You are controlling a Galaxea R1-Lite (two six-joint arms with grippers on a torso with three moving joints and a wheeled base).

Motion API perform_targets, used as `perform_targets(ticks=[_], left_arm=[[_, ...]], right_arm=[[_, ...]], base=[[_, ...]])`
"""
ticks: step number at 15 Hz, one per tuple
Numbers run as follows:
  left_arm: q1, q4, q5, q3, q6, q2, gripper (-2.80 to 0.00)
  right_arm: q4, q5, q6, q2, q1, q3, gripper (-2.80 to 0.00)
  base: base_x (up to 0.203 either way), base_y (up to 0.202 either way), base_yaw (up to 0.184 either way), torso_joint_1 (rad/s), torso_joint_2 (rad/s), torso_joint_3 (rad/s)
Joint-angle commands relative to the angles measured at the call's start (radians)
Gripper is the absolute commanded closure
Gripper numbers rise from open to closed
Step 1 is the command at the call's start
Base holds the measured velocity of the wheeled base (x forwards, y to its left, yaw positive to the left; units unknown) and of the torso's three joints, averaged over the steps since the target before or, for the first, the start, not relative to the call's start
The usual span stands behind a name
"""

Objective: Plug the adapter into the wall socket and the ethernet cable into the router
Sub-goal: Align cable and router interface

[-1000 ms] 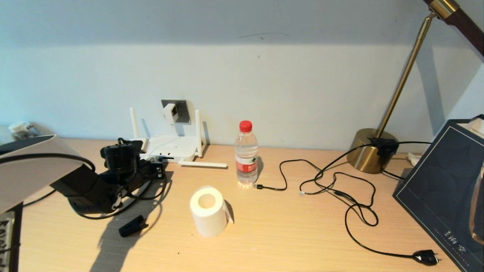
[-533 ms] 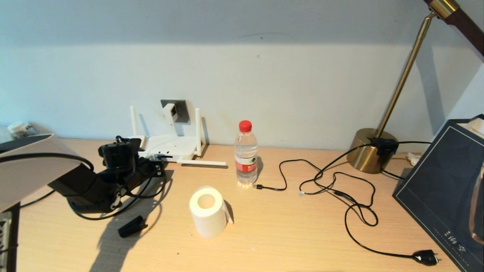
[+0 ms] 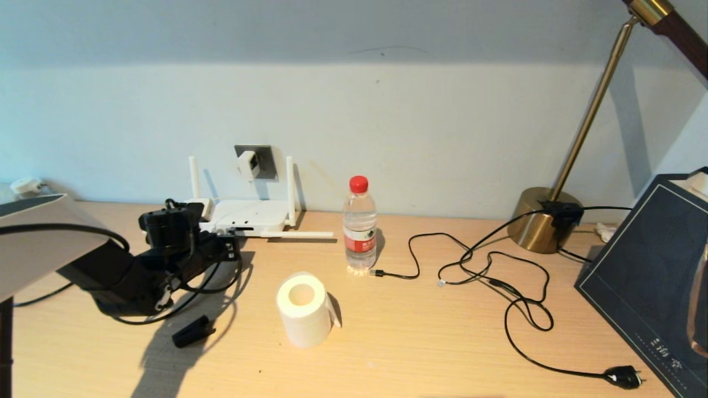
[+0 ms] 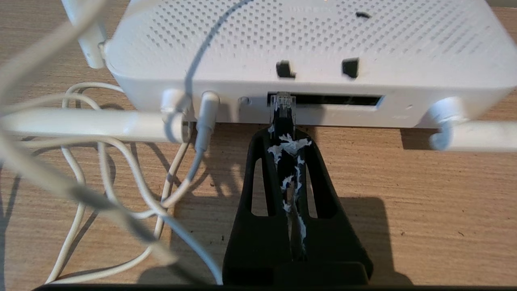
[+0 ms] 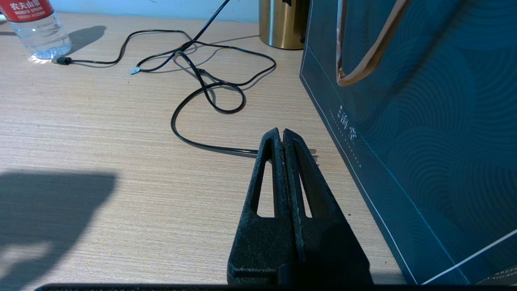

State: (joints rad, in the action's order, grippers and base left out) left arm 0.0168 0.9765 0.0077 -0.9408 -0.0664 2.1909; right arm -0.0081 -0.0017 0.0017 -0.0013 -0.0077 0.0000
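The white router [image 3: 249, 216] stands against the wall under the dark grey wall socket [image 3: 265, 161]. The white adapter [image 3: 247, 163] sits in that socket. My left gripper [image 3: 229, 251] is low on the desk at the router's front edge [image 4: 323, 115], shut on the black ethernet cable [image 4: 282, 121]. The cable's clear plug tip is at the leftmost end of the dark port slot; I cannot tell how deep it sits. The cable [image 3: 218, 287] loops back under the arm. My right gripper [image 5: 282, 135] is shut with nothing in it, low over the desk beside the blue bag.
A paper roll [image 3: 304, 308], a water bottle [image 3: 359, 229] and a small black object [image 3: 192, 331] stand on the desk. A thin black cord [image 3: 498, 260] with a two-pin plug [image 3: 622, 377] sprawls at right, by a brass lamp [image 3: 545, 221] and a blue bag [image 3: 652, 276]. White cords [image 4: 101, 161] lie by the router.
My left arm has shifted a little to the left. The router and its lying antenna have slid slightly toward the wall.
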Motion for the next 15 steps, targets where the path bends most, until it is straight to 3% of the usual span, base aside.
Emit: perform_targets(ticks=[1,15], left_arm=[[0.0,0.001,0.0,0.028,0.0,-0.029,0.0],[-0.001,-0.007,-0.001,0.071,0.002,-0.05,0.0]], right_arm=[[-0.001,0.0,0.0,0.001,0.0,0.0,0.0],[-0.001,0.0,0.0,0.001,-0.001,0.0,0.0]], base=[[0.0,0.0,0.0,0.0,0.0,0.0],[0.0,0.0,0.0,0.0,0.0,0.0]])
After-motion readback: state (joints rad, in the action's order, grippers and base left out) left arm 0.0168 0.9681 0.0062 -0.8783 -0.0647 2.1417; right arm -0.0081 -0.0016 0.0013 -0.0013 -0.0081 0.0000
